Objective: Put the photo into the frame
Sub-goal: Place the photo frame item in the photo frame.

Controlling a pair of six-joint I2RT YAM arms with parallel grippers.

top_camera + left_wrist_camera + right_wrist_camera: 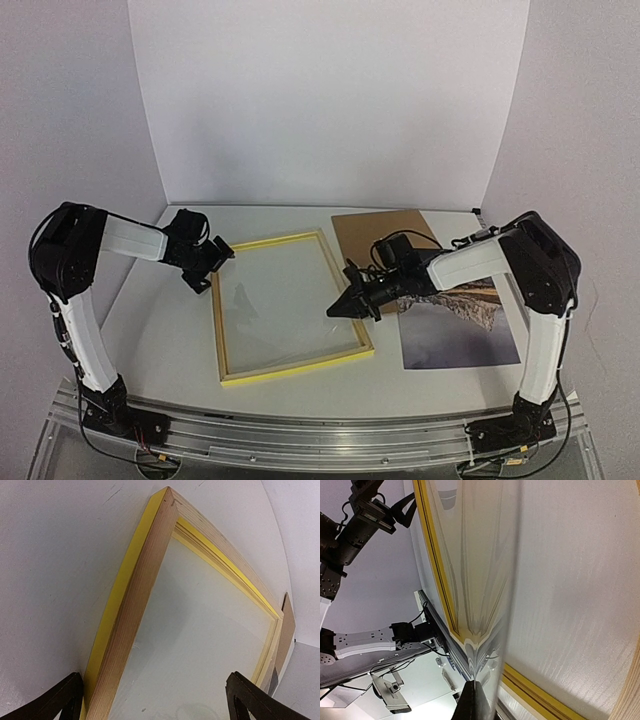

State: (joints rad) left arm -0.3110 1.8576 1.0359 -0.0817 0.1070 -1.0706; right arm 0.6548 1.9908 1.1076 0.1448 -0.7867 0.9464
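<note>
Reaches in from the left side with the left arm (130,238), elbow up high, front part low over the worktop (150,330). Holds the left hand (211,264) wide open with nothing in it, right by the far left corner of the frame (295,366). In the left wrist view, puts one of its fingers (62,700) outside the left bar of the frame and the other over the clear pane (285,300).

Stretches in from the right side with the right arm (470,262), crossing over the top part of the photo (455,335). Sets the right hand (335,308) over the right bar of the frame, tip pointing in and down at the pane. Shuts that hand tight, fingers (474,705) pressed together. Meets the edge of a see-through sheet at the tip in the right wrist view. Cannot tell if pinched or only touched.

In the middle of the worktop: the frame, lying flat. Inside it: only the clear pane.

Just to the right of the frame: the photo, picture side up, flat on the worktop, outside the frame. Behind the photo: a brown board (370,228), partly hidden by the right arm.
</note>
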